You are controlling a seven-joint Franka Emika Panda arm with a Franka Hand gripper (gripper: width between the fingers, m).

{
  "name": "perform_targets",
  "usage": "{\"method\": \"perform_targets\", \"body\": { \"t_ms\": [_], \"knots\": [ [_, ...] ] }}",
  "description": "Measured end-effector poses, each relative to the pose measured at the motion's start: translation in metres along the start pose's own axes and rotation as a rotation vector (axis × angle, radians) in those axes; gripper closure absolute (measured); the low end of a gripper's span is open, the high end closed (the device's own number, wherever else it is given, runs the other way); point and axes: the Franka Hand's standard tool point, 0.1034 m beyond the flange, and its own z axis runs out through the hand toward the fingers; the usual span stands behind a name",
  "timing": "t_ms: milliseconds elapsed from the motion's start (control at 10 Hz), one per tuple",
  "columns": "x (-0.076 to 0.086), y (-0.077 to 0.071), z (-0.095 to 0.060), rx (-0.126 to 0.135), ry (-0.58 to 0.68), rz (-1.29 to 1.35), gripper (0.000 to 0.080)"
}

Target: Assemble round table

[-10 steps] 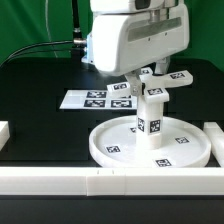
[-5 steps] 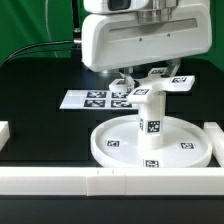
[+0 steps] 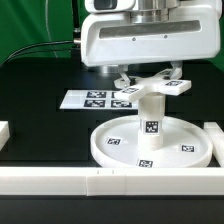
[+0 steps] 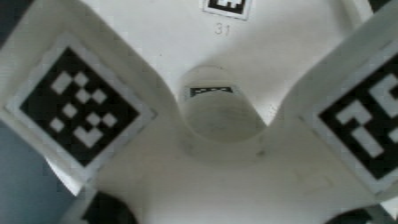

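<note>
The large rimmed round disc (image 3: 101,150) lies flat on the black table. The short cylindrical post (image 3: 152,118) stands upright at its middle. The cross-shaped piece (image 3: 172,87) sits level on top of the post, its tagged arms spreading to both sides. My gripper (image 3: 148,80) reaches down from the white wrist body and is shut on the cross-shaped piece, in view below the wrist. In the wrist view the cross-shaped piece (image 4: 222,115) fills the picture, with tagged arms on either side. The dark fingertips (image 4: 107,210) press against its near edge, at my gripper (image 4: 222,214).
The marker board (image 3: 90,98) lies behind the disc toward the exterior view's left. A long white border rail (image 3: 60,181) runs along the front. Another rail (image 3: 214,135) stands at the right, and a white block (image 3: 4,132) at the left edge.
The wrist has turned and the cross-shaped piece has turned with it on top of the post. It now sits more level. The disc and post have turned too.
</note>
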Motion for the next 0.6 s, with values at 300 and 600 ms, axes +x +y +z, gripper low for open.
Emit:
{"method": "perform_targets", "body": {
  "t_ms": [300,600],
  "knots": [
    [-0.0035,-0.0002,-0.0002,0.008,-0.005,0.327,0.0347],
    [-0.0039,-0.0005,-0.0001,0.047,-0.024,0.703,0.0347]
  ]
}}
